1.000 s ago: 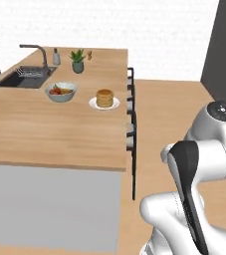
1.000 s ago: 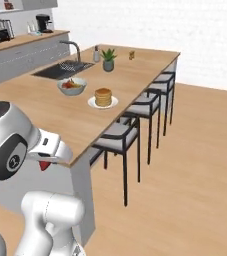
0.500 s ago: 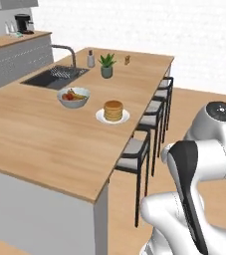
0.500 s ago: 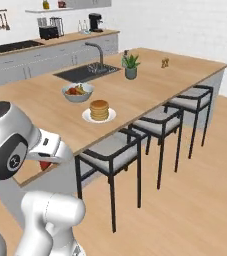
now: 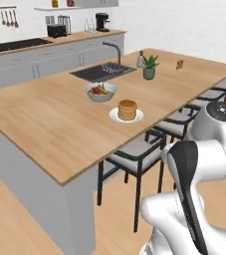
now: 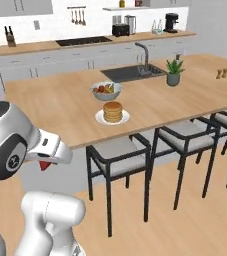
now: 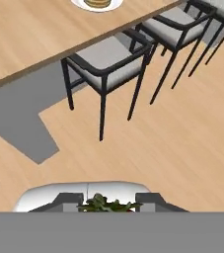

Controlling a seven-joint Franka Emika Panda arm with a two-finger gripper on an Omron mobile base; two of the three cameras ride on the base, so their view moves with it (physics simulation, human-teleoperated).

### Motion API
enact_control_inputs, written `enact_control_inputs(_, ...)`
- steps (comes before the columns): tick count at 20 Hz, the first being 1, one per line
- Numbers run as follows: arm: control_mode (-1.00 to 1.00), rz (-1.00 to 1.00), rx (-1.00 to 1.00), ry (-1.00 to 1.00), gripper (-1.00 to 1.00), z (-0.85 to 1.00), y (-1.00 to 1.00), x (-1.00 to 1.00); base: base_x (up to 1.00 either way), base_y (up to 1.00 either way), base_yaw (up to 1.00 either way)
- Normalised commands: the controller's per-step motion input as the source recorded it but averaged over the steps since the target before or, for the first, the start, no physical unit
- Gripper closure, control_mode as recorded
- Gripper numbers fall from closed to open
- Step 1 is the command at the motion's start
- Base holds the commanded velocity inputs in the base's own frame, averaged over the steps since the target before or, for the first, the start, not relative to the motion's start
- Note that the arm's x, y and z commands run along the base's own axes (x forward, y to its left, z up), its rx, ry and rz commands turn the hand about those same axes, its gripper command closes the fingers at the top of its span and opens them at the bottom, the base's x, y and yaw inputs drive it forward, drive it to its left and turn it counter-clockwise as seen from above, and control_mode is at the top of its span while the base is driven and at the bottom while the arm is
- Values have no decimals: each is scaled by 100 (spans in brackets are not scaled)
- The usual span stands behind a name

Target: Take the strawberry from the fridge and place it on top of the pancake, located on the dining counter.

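Note:
My gripper [image 7: 108, 203] is shut on the strawberry [image 7: 107, 204], whose green leaves and a bit of red show between the finger tips. In the right base view the strawberry [image 6: 45, 165] is a red speck under my hand [image 6: 50, 150], low at the left, over the floor. The pancake [image 5: 127, 109] [image 6: 112, 111] [image 7: 97, 3] is a golden stack on a white plate near the stool-side edge of the dining counter [image 5: 45, 124] [image 6: 60, 102] [image 7: 19, 34]. My hand is apart from the counter, short of that edge. The fridge is out of view.
A grey bowl of fruit [image 5: 101, 91] [image 6: 106, 90] stands just behind the pancake, with a sink [image 5: 103, 72] [image 6: 130, 73] and a potted plant [image 5: 149, 67] [image 6: 173, 72] beyond. Dark stools [image 5: 134, 157] [image 6: 117, 155] [image 7: 108, 62] line the counter's near side. Wood floor lies below my hand.
The whole picture has shifted as the base drives and turns: the counter swings round and the stools come nearer. The gripper stays shut on the strawberry.

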Motion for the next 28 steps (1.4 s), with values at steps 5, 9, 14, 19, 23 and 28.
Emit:
enact_control_inputs(5, 100, 0, 0, 0, 100, 0, 0, 0, 0, -97, 72)
enact_control_inputs(9, 100, 0, 0, 0, 100, 0, 0, 0, 0, -100, 68)
enact_control_inputs(14, 100, 0, 0, 0, 100, 0, 0, 0, 0, -100, 62)
enact_control_inputs(19, 100, 0, 0, 0, 100, 0, 0, 0, -1, -100, 55)
enact_control_inputs(23, 100, 0, 0, 0, 100, 0, 0, 0, -4, -87, 6)
enact_control_inputs(28, 100, 0, 0, 0, 100, 0, 0, 0, 0, -17, -38)
